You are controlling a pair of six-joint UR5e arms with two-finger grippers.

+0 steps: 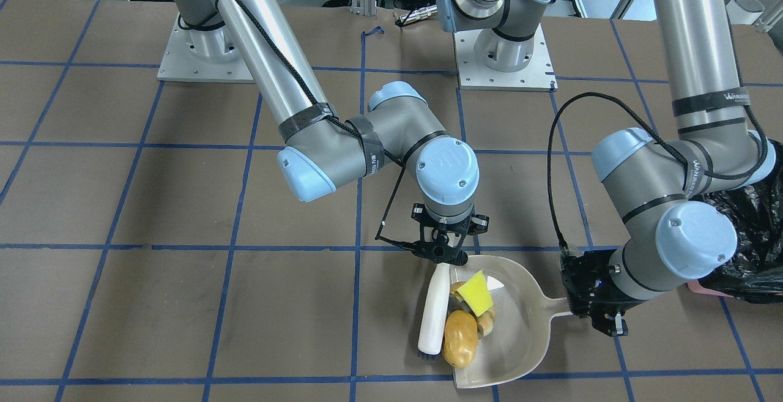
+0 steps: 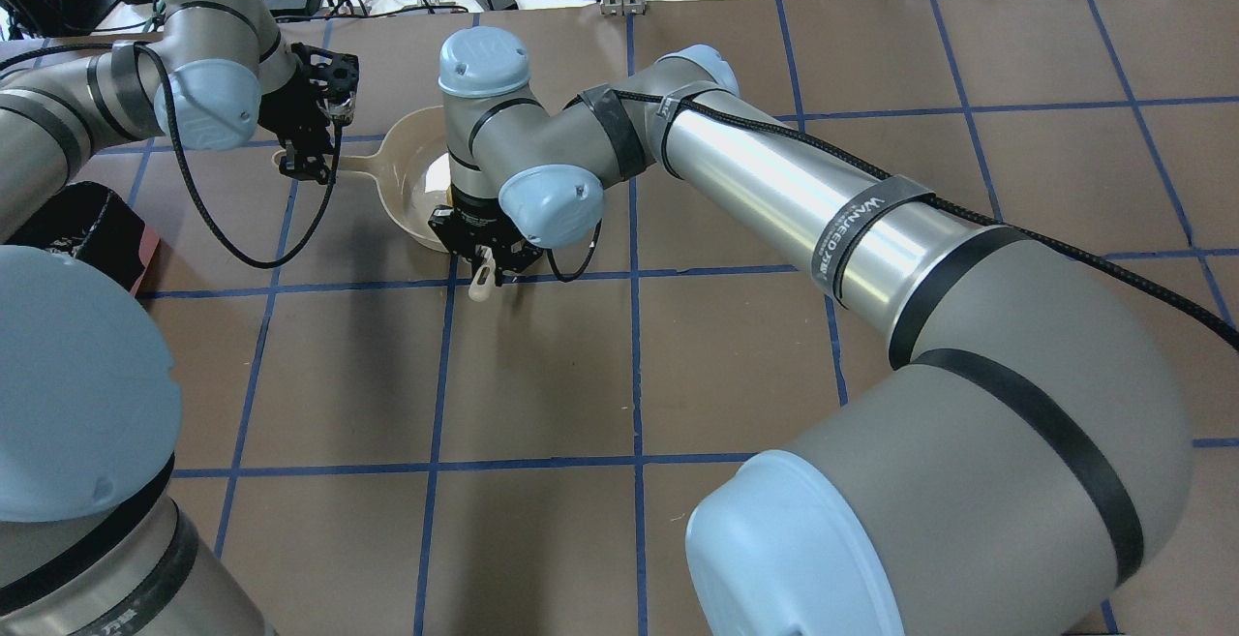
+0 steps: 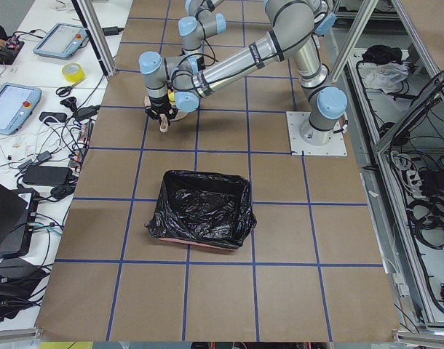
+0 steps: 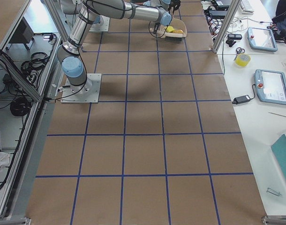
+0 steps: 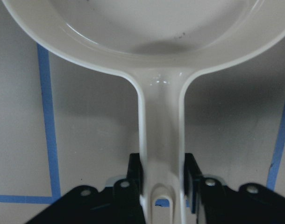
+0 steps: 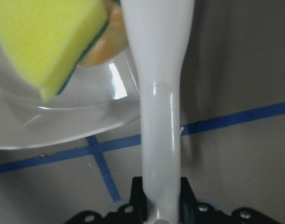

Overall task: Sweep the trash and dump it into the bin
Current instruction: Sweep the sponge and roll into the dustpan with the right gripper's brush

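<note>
Sweeping looks nearly done: the trash [image 1: 468, 310] sits in the dustpan [image 1: 520, 335] just ahead of the right tool [image 1: 441, 250], which is clamped on the brush [image 1: 433, 316]; the left tool [image 1: 596, 313] grips the dustpan's handle, and dumping into the bin [image 1: 755, 237] beside it is not yet done.

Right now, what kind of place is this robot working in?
Probably a robot lab: a table gridded with blue tape, a metal mounting plate bolted onto it, and control tablets and cables on a side bench.
</note>
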